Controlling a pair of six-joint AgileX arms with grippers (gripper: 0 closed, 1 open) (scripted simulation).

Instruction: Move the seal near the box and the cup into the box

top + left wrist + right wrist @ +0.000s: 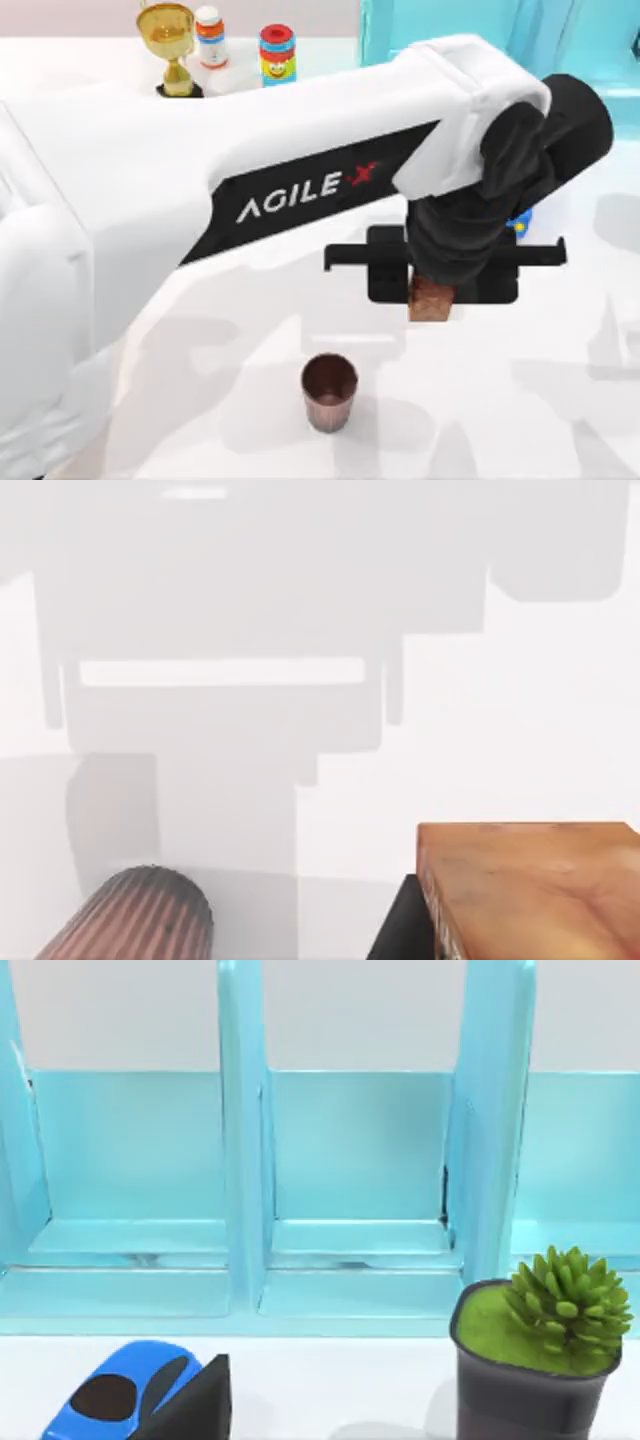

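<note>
The seal (432,303) is a reddish-brown mottled block at the table's middle right, directly under my left gripper (432,288). The left arm reaches across from the left, and its gripper looks shut on the seal. In the left wrist view the seal (530,890) sits close up, with a black finger (396,932) against its side. The cup (330,390) stands upright and alone, nearer the front and to the left of the seal. It is dark brown, and its ribbed side (135,920) appears in the left wrist view. The box is out of view.
A gold trophy (168,45) and two small bottles (210,35) (277,52) stand at the back left. A turquoise shelf unit (450,25) (245,1160) lines the back right. Before it sit a blue toy car (519,222) (115,1398) and a potted plant (545,1350).
</note>
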